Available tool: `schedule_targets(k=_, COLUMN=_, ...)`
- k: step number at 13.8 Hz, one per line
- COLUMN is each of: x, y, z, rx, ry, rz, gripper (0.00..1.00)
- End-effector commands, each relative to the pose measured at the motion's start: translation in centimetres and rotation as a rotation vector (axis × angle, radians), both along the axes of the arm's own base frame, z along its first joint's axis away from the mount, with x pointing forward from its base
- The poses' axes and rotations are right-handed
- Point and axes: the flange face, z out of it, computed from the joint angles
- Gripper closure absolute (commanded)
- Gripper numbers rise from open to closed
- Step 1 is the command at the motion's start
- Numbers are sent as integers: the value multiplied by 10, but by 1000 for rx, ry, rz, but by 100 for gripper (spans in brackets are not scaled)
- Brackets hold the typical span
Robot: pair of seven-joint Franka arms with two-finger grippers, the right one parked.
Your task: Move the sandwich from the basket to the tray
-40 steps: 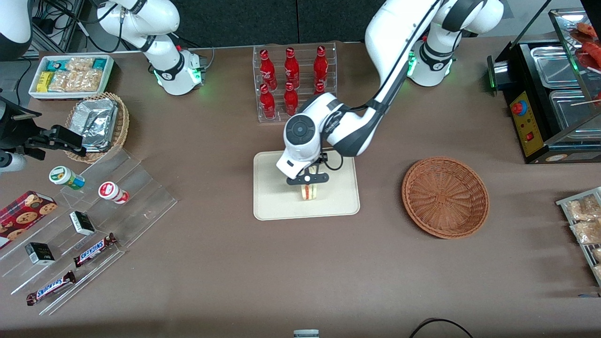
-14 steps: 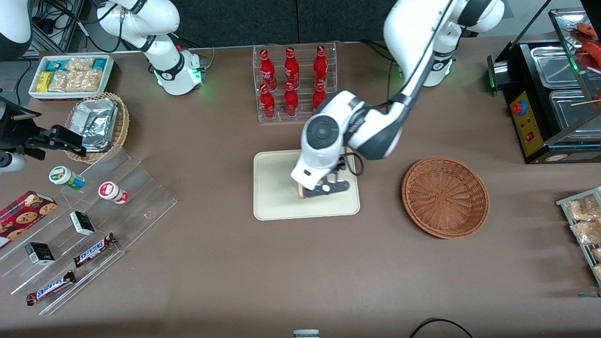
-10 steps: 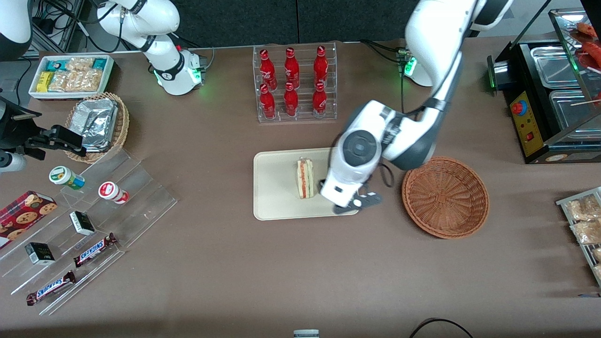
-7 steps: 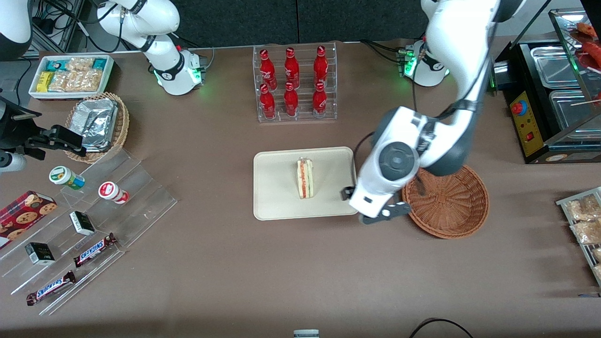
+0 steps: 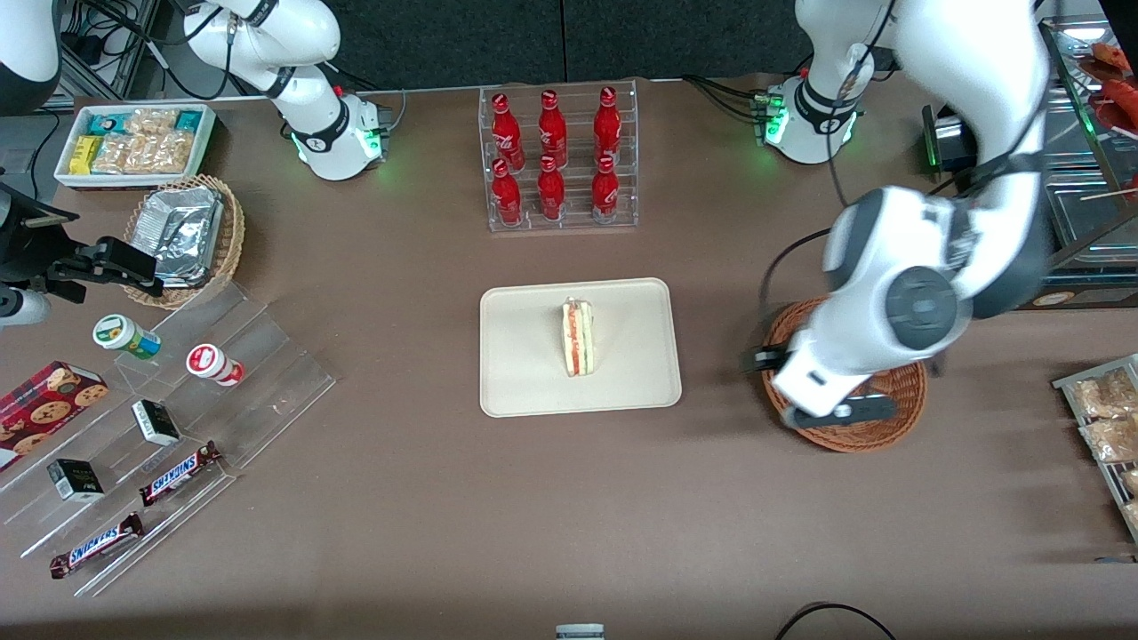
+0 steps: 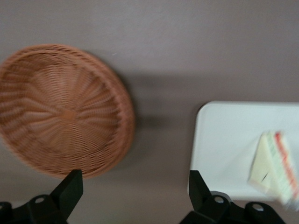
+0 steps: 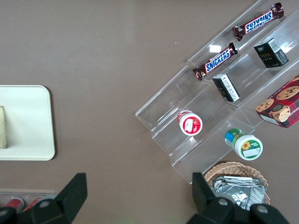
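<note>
The sandwich (image 5: 577,338) lies on its side in the middle of the cream tray (image 5: 524,378), its orange-red and green filling stripe facing up. The reddish-brown wicker basket (image 5: 902,396) sits beside the tray, toward the working arm's end of the table, and nothing shows in it. My gripper (image 5: 811,387) hangs above the basket's rim nearest the tray, open and holding nothing. In the left wrist view the gripper (image 6: 134,182) frames bare table between the basket (image 6: 65,112) and the tray (image 6: 224,140), which carries the sandwich (image 6: 273,163). The tray (image 7: 23,121) also shows in the right wrist view.
A rack of red bottles (image 5: 556,156) stands farther from the front camera than the tray. A black food warmer (image 5: 1005,231) and packed snacks (image 5: 1102,418) flank the basket. Toward the parked arm's end are a tan basket of foil packs (image 5: 187,236) and an acrylic display (image 5: 267,373).
My gripper let go of the sandwich on the tray, rose, and swung toward the working arm's end until it came over the basket. The sandwich now lies on its side and uncovered.
</note>
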Motion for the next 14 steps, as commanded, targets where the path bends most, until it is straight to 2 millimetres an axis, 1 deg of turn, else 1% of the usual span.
schedule_targets(k=1, x=-27, y=52, z=50, rx=-27, ry=20, rz=-101, gripper=0)
schedule_targets(k=3, x=-35, y=84, z=74, rx=-45, ry=21, rz=-139, gripper=0)
schedule_targets(k=5, x=-48, y=107, z=102, rx=-38, ry=3, rz=-113, gripper=0)
schedule_targets(k=6, x=-56, y=116, z=115, rx=-32, ry=-1, rz=-100, gripper=0)
schedule_targets(k=8, x=-74, y=126, z=137, rx=16, ry=10, rz=-91, gripper=0)
schedule_targets(k=10, x=-90, y=131, z=156, rx=41, ry=16, rz=-86, gripper=0)
schedule_targets(k=11, x=-94, y=141, z=164, rx=42, ry=4, rz=-69, gripper=0)
schedule_targets(k=12, x=-98, y=146, z=169, rx=42, ry=1, rz=-62, gripper=0)
schedule_targets(k=13, x=-98, y=153, z=169, rx=41, ry=3, rz=-53, gripper=0)
schedule_targets(k=14, x=-98, y=157, z=166, rx=40, ry=12, rz=-48, gripper=0)
